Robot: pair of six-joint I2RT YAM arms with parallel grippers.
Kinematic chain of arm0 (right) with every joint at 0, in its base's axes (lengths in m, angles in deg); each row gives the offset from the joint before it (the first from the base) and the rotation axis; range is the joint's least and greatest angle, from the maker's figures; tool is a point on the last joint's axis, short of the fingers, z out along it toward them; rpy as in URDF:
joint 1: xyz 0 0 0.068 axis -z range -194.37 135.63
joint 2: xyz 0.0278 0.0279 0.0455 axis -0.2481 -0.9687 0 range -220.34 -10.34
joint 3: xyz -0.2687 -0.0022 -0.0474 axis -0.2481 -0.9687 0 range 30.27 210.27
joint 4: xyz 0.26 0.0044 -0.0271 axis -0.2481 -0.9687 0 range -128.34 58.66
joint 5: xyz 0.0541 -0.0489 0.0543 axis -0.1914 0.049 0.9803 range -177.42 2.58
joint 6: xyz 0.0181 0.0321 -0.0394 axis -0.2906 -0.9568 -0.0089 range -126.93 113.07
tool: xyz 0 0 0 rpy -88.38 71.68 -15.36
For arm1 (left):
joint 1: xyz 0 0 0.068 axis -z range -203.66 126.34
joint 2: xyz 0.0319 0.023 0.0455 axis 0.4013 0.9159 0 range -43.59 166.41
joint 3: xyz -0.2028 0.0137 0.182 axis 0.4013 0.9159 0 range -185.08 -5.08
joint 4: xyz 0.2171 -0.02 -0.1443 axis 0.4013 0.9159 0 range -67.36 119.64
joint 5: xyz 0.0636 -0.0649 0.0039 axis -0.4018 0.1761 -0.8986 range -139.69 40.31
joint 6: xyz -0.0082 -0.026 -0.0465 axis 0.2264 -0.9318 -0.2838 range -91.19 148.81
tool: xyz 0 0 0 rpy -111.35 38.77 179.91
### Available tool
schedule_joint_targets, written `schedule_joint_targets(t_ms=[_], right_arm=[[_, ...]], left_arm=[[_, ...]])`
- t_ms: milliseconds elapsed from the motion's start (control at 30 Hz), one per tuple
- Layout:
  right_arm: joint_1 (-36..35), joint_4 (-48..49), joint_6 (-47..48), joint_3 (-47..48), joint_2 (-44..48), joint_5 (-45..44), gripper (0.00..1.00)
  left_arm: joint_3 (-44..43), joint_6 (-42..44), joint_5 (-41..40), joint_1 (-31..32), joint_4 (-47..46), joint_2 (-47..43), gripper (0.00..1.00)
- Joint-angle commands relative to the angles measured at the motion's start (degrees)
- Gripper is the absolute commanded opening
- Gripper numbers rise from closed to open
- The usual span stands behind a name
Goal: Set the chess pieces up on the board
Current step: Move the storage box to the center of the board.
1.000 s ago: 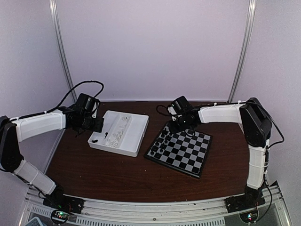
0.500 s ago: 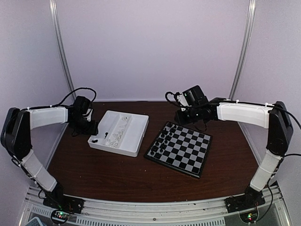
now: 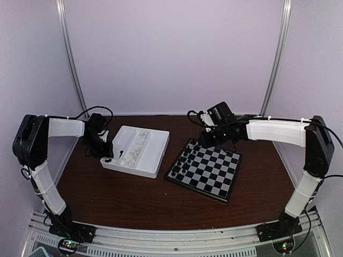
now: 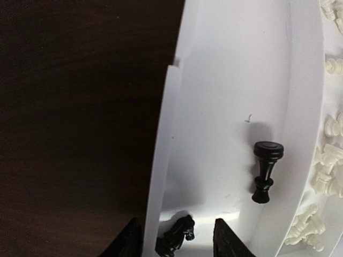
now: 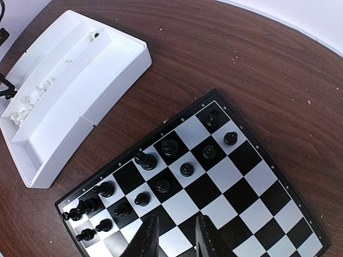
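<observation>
The left end effector (image 4: 178, 249) hung low over the white plastic tray with dividing walls (image 4: 225, 80), because the loose chess pieces were kept there. Its two fingers were partly open, one on each side of a small black chess piece lying on its side (image 4: 177, 238). They did not look like they were squeezing it yet, so it held nothing. I think it was placed that way to grab this piece next. Another black chess piece (image 4: 263, 171) lay close to the tray's inner wall, and the little white chess pieces (image 4: 327, 179) were piled in the next part. The flat black and grey chess board (image 5: 257, 198) sat on the dark brown wooden bench (image 5: 257, 48), near the tray. Many standing black chess pieces (image 5: 146, 159) filled two rough rows on the side facing the tray. The right end effector (image 5: 176, 235) hovered above the board, its fingers only a little apart and empty. A second before, the left fingers were wider apart and that arm was stretched out flatter. Now its elbow was up high. The right end effector had been down at the board's far corner and had since lifted and pulled back a bit.
</observation>
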Motion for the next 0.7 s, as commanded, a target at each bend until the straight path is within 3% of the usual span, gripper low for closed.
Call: schedule_joint_targets(t_ms=[0,333,667], right_arm=[[-0.38,-0.27,-0.28,0.03,1.75,0.83,0.27],[-0.8,-0.3,-0.95,1.25,1.19,1.62,0.27],[-1.41,-1.41,-0.85,2.07,1.03,0.8,0.27]], left_arm=[[-0.17,-0.03,6.32,-0.27,1.1,0.05,0.45],[9.7,-4.54,10.51,1.67,-0.75,-8.0,0.43],[13.34,-9.12,5.73,8.82,0.97,-18.17,0.45]])
